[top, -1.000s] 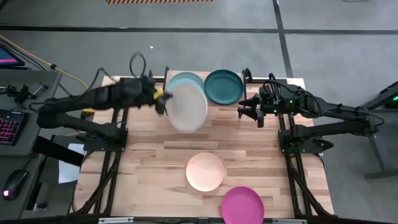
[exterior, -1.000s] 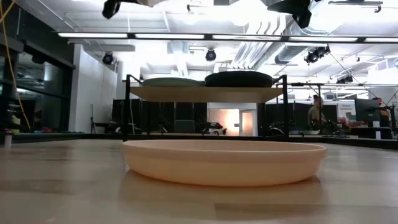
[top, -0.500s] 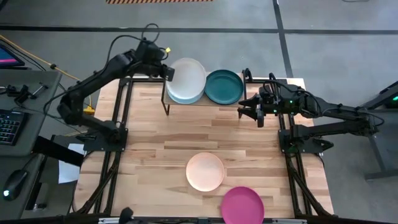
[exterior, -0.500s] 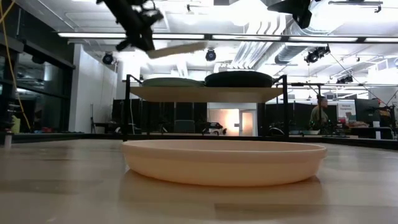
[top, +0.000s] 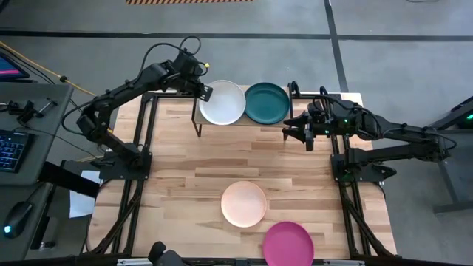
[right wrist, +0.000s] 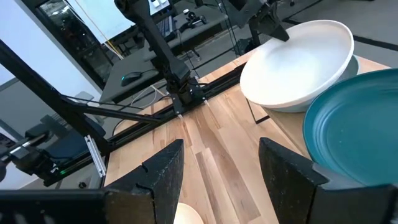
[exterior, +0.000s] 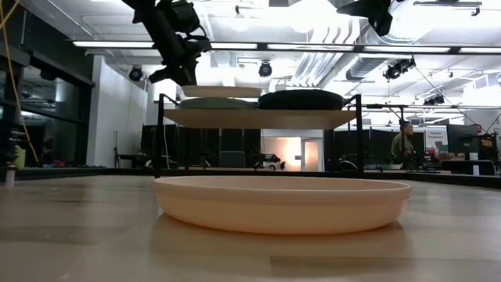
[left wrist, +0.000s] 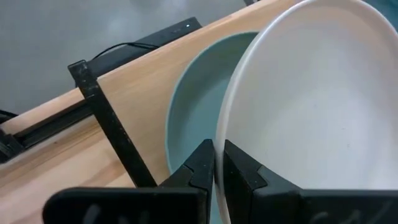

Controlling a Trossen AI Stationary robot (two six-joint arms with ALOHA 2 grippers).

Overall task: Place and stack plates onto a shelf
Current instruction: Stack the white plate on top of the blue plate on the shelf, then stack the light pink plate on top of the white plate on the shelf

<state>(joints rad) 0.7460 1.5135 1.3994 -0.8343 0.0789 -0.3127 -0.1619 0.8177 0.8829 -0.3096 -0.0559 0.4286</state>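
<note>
At the table's near edge lies the magenta plate (top: 288, 243), with the peach-pink plate (top: 244, 204) just beyond it. Farther back, the right gripper (top: 298, 135) hangs beside the shelf (exterior: 258, 117), fingers partly open and empty. On the shelf the dark teal plate (top: 267, 103) sits beside the light teal plate (left wrist: 193, 106), over which the left gripper (top: 204, 90) clamps the white plate (top: 222, 103) by its rim, seemingly not fully settled.

Low light-wood shelf on thin black legs (top: 198, 118): both places taken, white round plate (top: 222, 102) lying over light teal round plate (left wrist: 193, 109), dark teal round plate (top: 267, 103) beside. Left pincer (top: 205, 91) blocking its left end. Worktop (top: 177, 174) lying bare between shelf and peach-pink round plate (top: 244, 204).
</note>
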